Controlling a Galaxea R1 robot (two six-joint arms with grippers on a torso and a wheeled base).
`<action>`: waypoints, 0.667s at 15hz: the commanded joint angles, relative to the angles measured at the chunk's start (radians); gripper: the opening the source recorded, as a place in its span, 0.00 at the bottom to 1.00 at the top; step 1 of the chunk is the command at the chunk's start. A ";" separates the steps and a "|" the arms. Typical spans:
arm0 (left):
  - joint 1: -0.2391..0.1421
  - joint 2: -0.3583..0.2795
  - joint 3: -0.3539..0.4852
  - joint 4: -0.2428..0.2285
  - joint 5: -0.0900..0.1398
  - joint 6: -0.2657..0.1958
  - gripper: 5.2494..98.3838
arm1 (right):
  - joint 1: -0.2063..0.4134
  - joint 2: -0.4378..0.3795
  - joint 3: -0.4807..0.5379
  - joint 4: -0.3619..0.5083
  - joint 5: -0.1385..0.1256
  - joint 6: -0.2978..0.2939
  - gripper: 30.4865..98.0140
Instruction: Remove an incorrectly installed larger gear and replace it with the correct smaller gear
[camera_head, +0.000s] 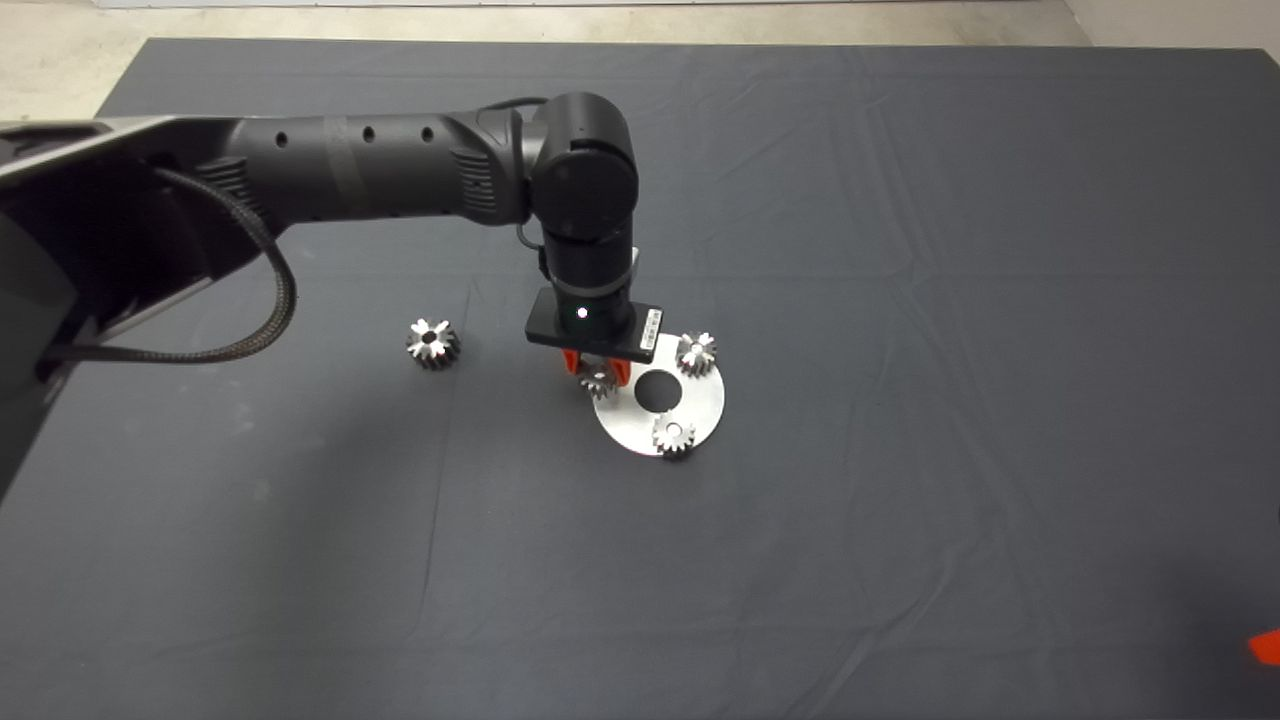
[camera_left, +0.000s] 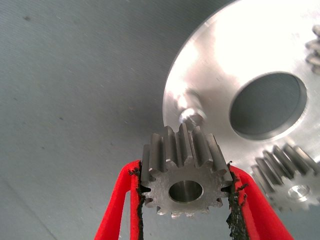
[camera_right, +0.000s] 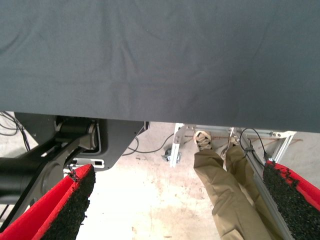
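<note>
My left gripper (camera_head: 598, 372) is shut on the smaller gear (camera_left: 184, 186), a bright fine-toothed gear gripped edge to edge between the red fingers (camera_left: 122, 200). It hangs just above a bare steel pin (camera_left: 191, 118) at the left rim of the round silver plate (camera_head: 625, 425). Two similar small gears sit on the plate, one at the far side (camera_head: 696, 352) and one at the near side (camera_head: 674, 436). The larger gear (camera_head: 433, 343), darker with chunky teeth, lies on the mat to the plate's left. My right gripper (camera_head: 1265, 648) is parked at the lower right edge, open.
The plate has a large round centre hole (camera_head: 656, 389). The right wrist view shows the mat's edge, the floor, the robot's base and a person's legs (camera_right: 225, 190) beyond.
</note>
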 joint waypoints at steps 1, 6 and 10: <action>-0.031 0.019 -0.020 0.009 0.012 0.017 0.26 | 0.013 -0.001 0.000 0.037 -0.074 -0.005 0.86; -0.031 0.056 -0.057 0.009 0.011 0.030 0.26 | 0.013 -0.001 0.000 0.034 -0.073 -0.005 0.86; -0.028 0.058 -0.066 0.009 0.012 0.032 0.26 | 0.013 -0.004 0.000 0.036 -0.074 -0.005 0.86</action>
